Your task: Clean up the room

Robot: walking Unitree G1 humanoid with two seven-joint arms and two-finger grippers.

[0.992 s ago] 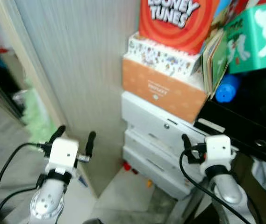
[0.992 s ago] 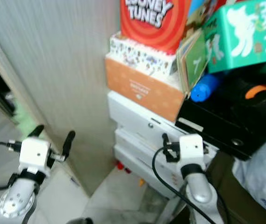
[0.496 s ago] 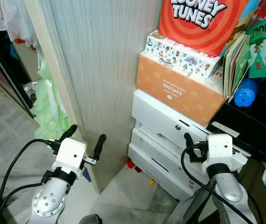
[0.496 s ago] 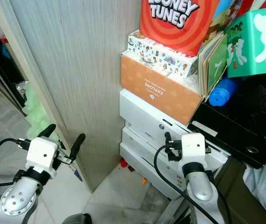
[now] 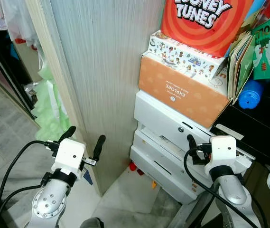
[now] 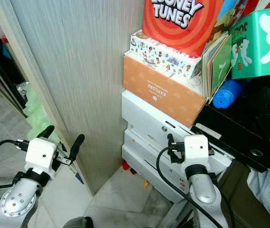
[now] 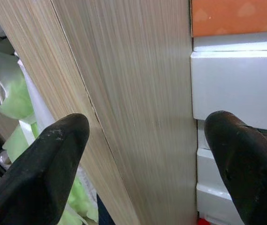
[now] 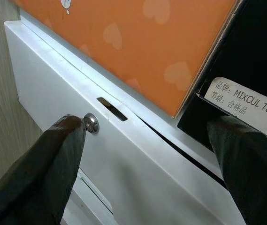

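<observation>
Nothing held: left gripper (image 5: 83,141) and right gripper (image 8: 147,154) both gape wide before the white drawers (image 5: 163,124). Small red litter (image 5: 133,167) lies at the drawers' foot; crouch, approach slowly.

Left gripper (image 5: 84,141) and right gripper (image 8: 147,161) raised (fingers spread; empty)

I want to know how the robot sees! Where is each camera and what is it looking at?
Left eye and right eye: on the head, looking down at both arms, a wood panel and stacked boxes.
Left wrist: on the left arm, between the open left tool, facing the panel and the white drawers.
Right wrist: on the right arm, between the open right tool, facing the drawers and orange box.
All views share the drawers.
</observation>
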